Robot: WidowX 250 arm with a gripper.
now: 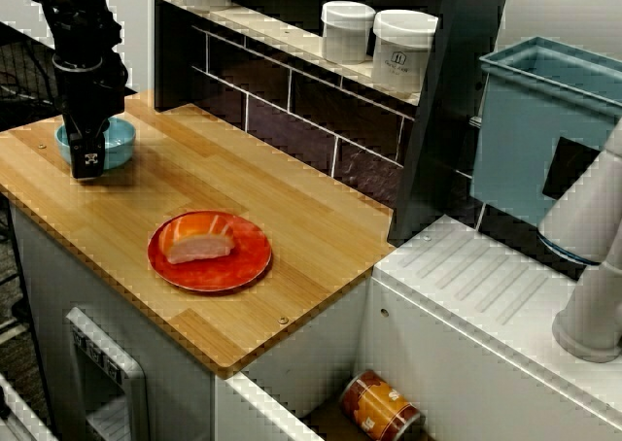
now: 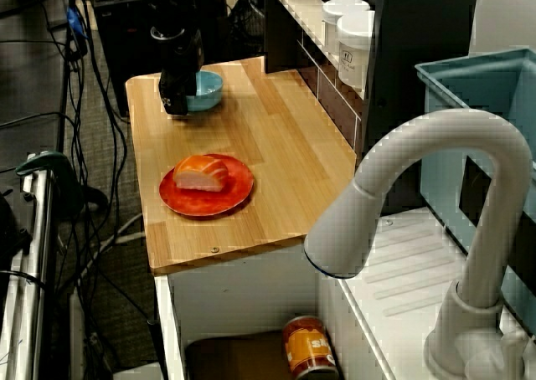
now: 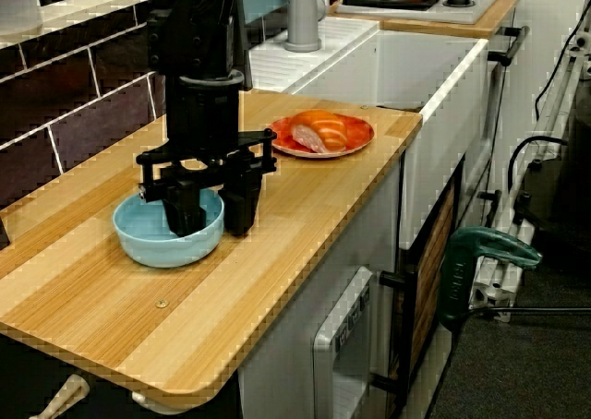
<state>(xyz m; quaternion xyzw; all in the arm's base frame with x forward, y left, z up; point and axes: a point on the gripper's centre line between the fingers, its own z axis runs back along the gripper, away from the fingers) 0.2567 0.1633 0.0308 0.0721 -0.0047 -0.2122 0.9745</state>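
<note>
Two jaws: spread, one inside the blue bowl (image 3: pixel 152 242), one just outside its rim.
Orange plate (image 3: pixel 362 140): well apart from jaws, holding pink food (image 3: pixel 323 131).
Desk (image 3: pixel 111 317): below jaws.

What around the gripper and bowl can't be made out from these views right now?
1. Bowl floor: hidden by the bowl's near wall in the side view, and partly covered by the gripper in the view from above.
2. Grip: one finger is inside the rim and one outside, but no view shows whether they touch it.
3. Can label: too small to read.
4. Jar label: too small to read.
</note>
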